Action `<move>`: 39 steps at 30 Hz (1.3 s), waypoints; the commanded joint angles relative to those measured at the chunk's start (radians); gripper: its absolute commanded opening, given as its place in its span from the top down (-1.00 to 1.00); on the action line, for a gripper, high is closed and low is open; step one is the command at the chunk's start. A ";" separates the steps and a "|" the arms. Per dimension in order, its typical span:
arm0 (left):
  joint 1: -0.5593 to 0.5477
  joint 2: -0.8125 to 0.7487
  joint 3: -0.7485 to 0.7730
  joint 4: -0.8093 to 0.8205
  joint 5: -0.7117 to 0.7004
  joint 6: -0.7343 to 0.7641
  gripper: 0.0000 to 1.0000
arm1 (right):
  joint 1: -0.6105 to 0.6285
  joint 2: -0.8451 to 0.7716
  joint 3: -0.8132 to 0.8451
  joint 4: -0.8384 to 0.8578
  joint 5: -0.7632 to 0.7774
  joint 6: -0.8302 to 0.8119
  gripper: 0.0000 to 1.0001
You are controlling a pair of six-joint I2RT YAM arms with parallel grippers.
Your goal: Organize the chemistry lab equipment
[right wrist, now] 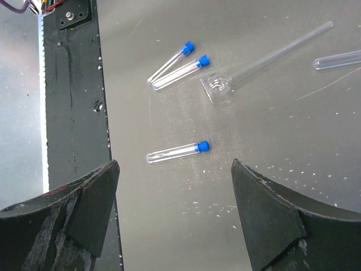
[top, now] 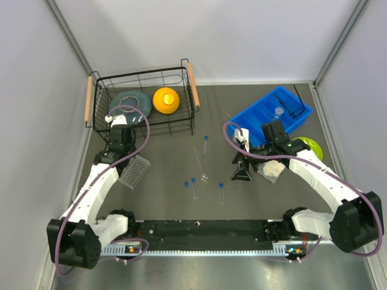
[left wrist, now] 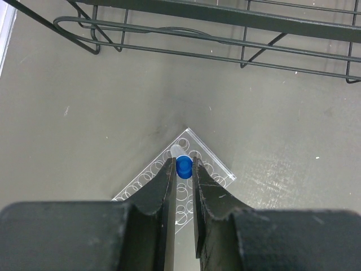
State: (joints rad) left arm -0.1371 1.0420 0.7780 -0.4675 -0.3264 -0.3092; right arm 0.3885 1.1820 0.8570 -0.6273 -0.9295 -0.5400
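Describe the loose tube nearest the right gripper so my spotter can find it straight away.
Find the long black rail at the near edge; just beyond its middle lies a side-by-side pair of blue-capped tubes. Yours is the lone test tube to their right, touching nothing and nearest the open right gripper.

Left arm and right arm have white shells, black joints and looping purple cables; gripper fingers are matte black wedges

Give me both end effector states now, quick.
Left end effector: closed on a blue-capped test tube.
Right end effector: open, holding nothing.
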 commanded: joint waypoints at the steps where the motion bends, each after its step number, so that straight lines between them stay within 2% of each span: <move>1: 0.013 0.018 -0.008 0.067 0.035 0.021 0.87 | -0.008 -0.019 -0.003 0.032 -0.035 -0.015 -0.62; 29: 0.065 0.076 -0.031 0.098 0.107 0.010 0.85 | -0.008 -0.018 -0.003 0.031 -0.043 -0.017 -0.62; 39: 0.080 0.108 -0.028 0.081 0.107 -0.008 0.78 | -0.008 -0.018 -0.003 0.031 -0.045 -0.017 -0.63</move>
State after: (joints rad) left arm -0.0685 1.1370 0.7563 -0.4095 -0.2237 -0.3019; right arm 0.3885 1.1820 0.8570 -0.6209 -0.9401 -0.5396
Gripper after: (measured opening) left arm 0.176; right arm 0.811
